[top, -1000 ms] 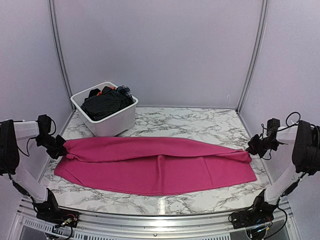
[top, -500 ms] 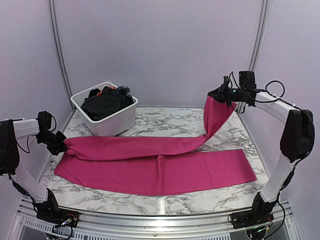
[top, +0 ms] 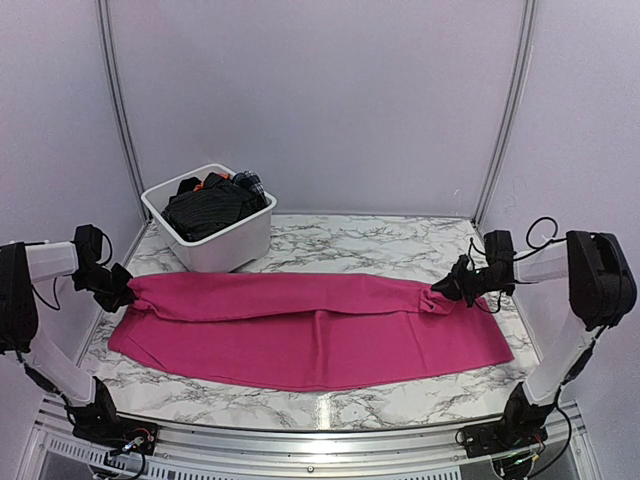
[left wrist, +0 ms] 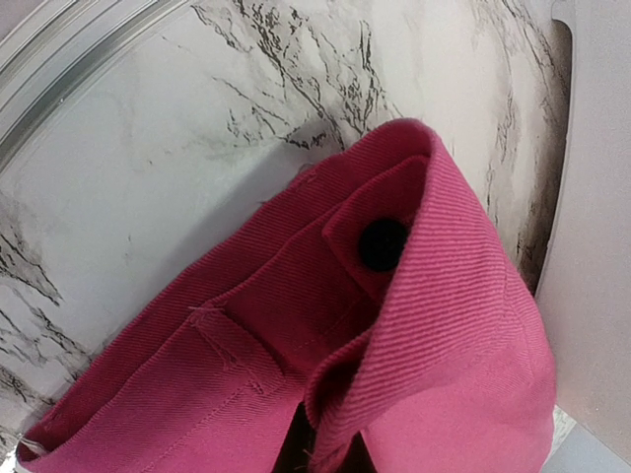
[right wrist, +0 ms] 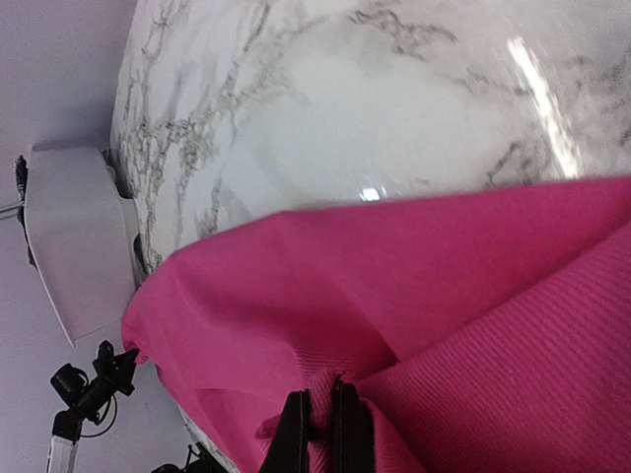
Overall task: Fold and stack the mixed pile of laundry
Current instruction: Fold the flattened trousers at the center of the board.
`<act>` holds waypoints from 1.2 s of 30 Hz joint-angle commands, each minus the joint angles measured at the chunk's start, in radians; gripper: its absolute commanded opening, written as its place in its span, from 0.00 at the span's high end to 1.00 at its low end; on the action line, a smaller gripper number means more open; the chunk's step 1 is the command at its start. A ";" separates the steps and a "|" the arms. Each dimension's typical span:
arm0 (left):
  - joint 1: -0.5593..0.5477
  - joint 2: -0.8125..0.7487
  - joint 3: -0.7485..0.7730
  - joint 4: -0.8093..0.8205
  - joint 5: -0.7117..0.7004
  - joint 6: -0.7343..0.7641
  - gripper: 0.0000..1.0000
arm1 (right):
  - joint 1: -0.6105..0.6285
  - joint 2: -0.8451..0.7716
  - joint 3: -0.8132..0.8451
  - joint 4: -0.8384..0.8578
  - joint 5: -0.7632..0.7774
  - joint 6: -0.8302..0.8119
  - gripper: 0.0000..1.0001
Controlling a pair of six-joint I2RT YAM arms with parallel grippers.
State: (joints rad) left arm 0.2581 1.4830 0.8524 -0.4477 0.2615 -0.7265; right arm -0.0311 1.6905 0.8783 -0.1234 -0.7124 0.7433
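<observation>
A large magenta-pink cloth (top: 300,335), a pair of trousers, lies lengthwise across the marble table (top: 350,240), with one leg folded over the other along the back. My left gripper (top: 122,292) is shut on its left end; the left wrist view shows the waistband (left wrist: 434,296) with a black button (left wrist: 383,243) draped over my fingertips (left wrist: 325,455). My right gripper (top: 452,292) is shut on the end of the upper leg, low over the table; the black fingers (right wrist: 296,426) pinch a ridge of pink cloth (right wrist: 394,286). The rest of the laundry pile (top: 208,205) sits in the tub.
A white plastic tub (top: 230,242) stands at the back left, holding a black pinstriped shirt, a bit of orange (top: 206,183) and a dark plaid piece (top: 250,183). Booth walls close in on both sides and behind. The tub (right wrist: 69,236) also shows in the right wrist view.
The right gripper swung the upper leg end high toward the back right, then came down and inward, so that end now lies left of the lower leg's end. The left gripper barely moved.
</observation>
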 commanded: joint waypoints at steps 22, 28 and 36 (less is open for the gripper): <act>0.014 0.014 0.002 0.039 0.003 -0.002 1.00 | -0.021 -0.216 -0.181 -0.308 0.299 -0.108 1.00; 0.014 0.031 0.009 0.044 0.012 0.006 1.00 | -0.018 -0.208 -0.115 -0.192 0.143 -0.108 1.00; 0.015 0.045 0.019 0.049 0.012 0.002 1.00 | -0.035 0.043 0.597 -0.225 0.212 -0.172 1.00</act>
State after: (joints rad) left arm 0.2646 1.5158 0.8505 -0.4191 0.2729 -0.7258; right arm -0.0475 1.6600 1.1114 -0.3801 -0.5552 0.6308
